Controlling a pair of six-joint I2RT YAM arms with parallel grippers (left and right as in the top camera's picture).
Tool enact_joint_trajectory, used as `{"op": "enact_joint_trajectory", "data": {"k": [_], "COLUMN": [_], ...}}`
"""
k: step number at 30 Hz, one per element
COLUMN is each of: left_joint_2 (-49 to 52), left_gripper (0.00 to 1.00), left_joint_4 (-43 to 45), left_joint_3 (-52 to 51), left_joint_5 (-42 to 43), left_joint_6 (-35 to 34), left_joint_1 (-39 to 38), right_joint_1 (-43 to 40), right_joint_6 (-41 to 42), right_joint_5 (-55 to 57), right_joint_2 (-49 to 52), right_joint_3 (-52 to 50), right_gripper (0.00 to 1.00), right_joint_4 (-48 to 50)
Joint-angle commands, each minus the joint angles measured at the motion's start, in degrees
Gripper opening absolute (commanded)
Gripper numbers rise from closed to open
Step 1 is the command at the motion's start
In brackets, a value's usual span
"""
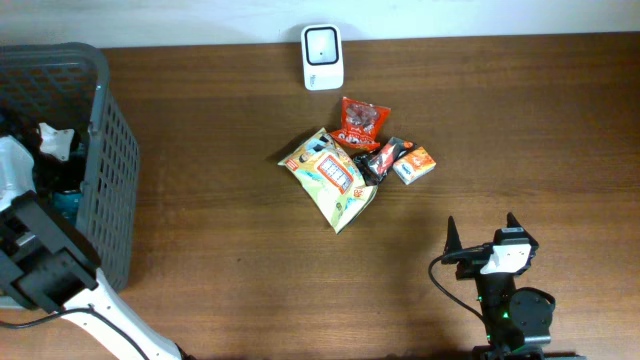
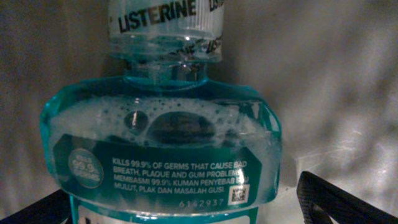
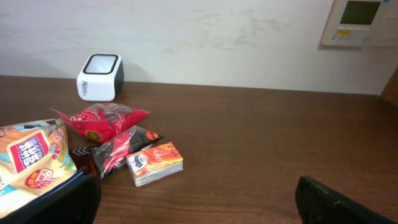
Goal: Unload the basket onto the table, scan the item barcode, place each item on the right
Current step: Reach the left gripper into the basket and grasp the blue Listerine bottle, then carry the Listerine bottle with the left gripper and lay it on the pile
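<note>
**Left wrist: Listerine bottle (image 2: 161, 149) dead ahead, not gripped yet**

Sits inside the grey basket (image 1: 110, 150) at the table's left end, filling the view. Left gripper (image 2: 186, 211) spread wide, one finger low on each side of the bottle, apparently clear of it.

Close on the broad body below the neck, not the cap. Squeeze gently: likely slick, curved plastic. Lift straight out, then carry to the white scanner (image 1: 322, 55) at the far edge, code toward its window.

Looks clear teal, foam on top of the liquid, dark label, small square code at its lower right. No striped barcode visible from here.

Right gripper (image 1: 481, 235) also open, empty, near the front edge.
</note>
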Motion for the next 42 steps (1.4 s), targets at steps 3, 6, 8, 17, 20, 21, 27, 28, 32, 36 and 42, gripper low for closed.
{"op": "enact_joint_trajectory", "data": {"k": [3,6,8,17,20,21,27,28,32,36,42], "left_joint_2": [2.21,2.21,2.6,5.33,3.8,2.71,-5.7,-7.39,-16.0,-28.52,-40.06], "left_gripper": [0.91,0.99,0.99,0.62,0.55,0.55,0.47,0.47,0.46,0.45,0.46], "left_joint_4": [0.22,0.33,0.35,-1.7,-1.99,-2.01,-1.36,-0.7,1.7,4.66,14.67], "left_joint_3": [-0.61,-0.61,-0.61,-0.66,-0.07,1.22,3.19,3.23,3.23,3.23,3.23], "left_joint_5": [-9.94,-9.49,-7.04,-7.06,-7.02,-7.02,0.94,2.91,9.29,13.84,39.23], "left_joint_6": [-1.53,-2.12,-2.1,-2.14,-4.17,-6.05,-7.89,-8.46,-9.84,-11.61,-23.3], "left_joint_1": [0.35,0.37,0.37,0.31,0.2,0.22,0.22,0.22,0.22,0.37,-0.76], "right_joint_1": [-0.35,-0.35,-0.35,-0.35,-0.35,-0.35,-0.35,-0.35,-0.35,-0.35,-0.35], "right_joint_6": [-0.39,-0.39,-0.39,-0.39,-0.39,-0.39,-0.39,-0.39,-0.39,-0.39,-0.39], "right_joint_5": [0.48,0.48,0.48,0.5,0.48,0.48,0.48,0.48,0.48,0.48,0.48], "right_joint_2": [-0.33,-0.33,-0.33,-0.33,-0.33,-0.33,-0.33,-0.33,-0.33,-0.33,-0.33], "right_joint_3": [-0.46,-0.46,-0.46,-0.46,-0.46,-0.46,-0.46,-0.46,-0.46,-0.46,-0.46], "right_gripper": [0.98,0.98,0.98,0.98,0.98,0.98,0.98,0.98,0.98,0.98,0.98], "right_joint_4": [-0.2,-0.2,-0.2,-0.2,-0.2,-0.2,-0.2,-0.2,-0.2,-0.2,-0.2]}}
